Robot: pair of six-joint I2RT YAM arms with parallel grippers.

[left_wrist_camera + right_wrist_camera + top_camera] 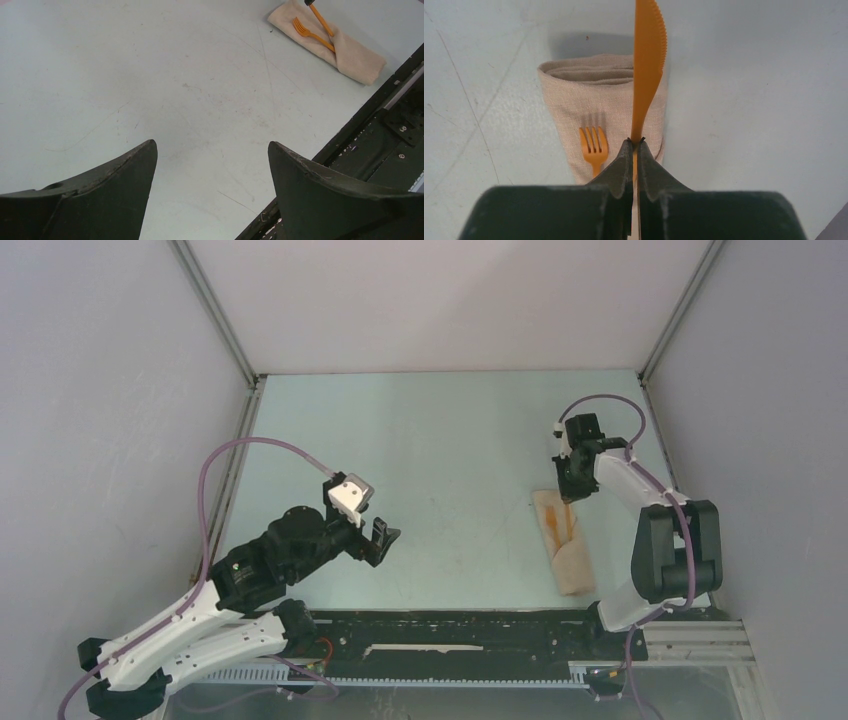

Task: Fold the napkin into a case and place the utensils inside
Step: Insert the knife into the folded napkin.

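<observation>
Pinching an orange knife (647,60) over the case (574,100), right pincer (634,145) clamped tight, left pincer (211,144) spread wide, empty

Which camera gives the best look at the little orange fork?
Right wrist view: the fork shows close, prongs clear, on the napkin. Left wrist view shows it small; from above, just an orange streak.

Coarse cloth, smooth plastic, scuffed tabletop
The folded beige cloth case (574,100) shows a coarse matt weave. The orange serrated plastic knife (647,60) and orange plastic fork (593,144) look smooth. The pale green table (150,75) is matt and finely scratched.
</observation>
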